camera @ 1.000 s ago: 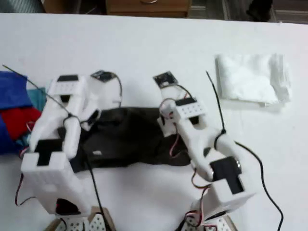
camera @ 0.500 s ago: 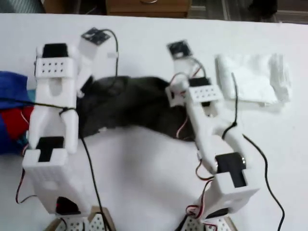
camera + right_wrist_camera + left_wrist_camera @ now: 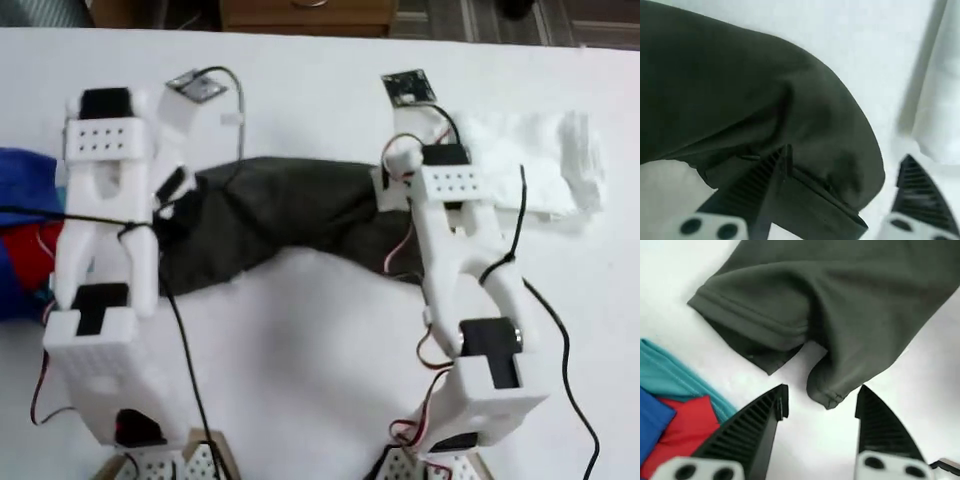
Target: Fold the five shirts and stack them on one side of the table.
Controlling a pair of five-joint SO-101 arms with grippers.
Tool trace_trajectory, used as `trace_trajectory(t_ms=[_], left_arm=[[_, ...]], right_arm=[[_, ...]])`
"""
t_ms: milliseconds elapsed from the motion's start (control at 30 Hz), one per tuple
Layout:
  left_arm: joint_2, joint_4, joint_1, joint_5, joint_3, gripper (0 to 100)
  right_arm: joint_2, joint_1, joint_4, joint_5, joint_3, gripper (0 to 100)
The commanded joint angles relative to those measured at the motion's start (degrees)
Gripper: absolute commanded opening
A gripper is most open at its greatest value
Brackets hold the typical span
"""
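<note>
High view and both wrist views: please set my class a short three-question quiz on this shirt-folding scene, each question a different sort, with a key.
1. True or false: the left gripper is shut on the dark green shirt.
2. Besides the dark green shirt, what lies nearest the right gripper? A: folded white shirt. B: yellow towel. C: cardboard box.
3. Fill in: the pile of blue, red and teal shirts lies on the ___ arm's side of the table.

Key: 1 false, the left gripper is open; 2 A; 3 left.
</note>
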Motion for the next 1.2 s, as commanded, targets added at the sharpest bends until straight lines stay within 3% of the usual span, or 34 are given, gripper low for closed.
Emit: trace_trajectory(t_ms=[0,133,267,400,667,933,1167], left_arm=[[-6.33,1.49,-2.64,-0.88,-1.27,24],[-14.51,1.49,-3.78,-3.43,4.26,24],[-25.58,1.32,-3.08,-8.26,19.47,24],[-34.64,-0.35,-3.08,-8.53,36.62,24],[-39.82,-25.85,-2.90,3.16,64.75,24],[-39.74,-39.82,-7.47,8.00,71.34,24],[-39.74,-44.84,-9.58,13.63,71.34,24]], right_arm=[[-6.81,2.33,2.77,0.09,-2.46,36.5],[-12.70,3.65,7.52,0.09,-2.46,33.6],[-18.68,3.21,13.05,0.09,-2.46,32.9],[-23.16,3.47,15.60,0.09,-2.46,32.9],[-25.36,3.21,18.33,0.09,-2.37,32.9],[-25.80,3.65,17.98,0.09,5.01,32.9],[-25.89,3.30,17.89,0.09,7.82,31.7]])
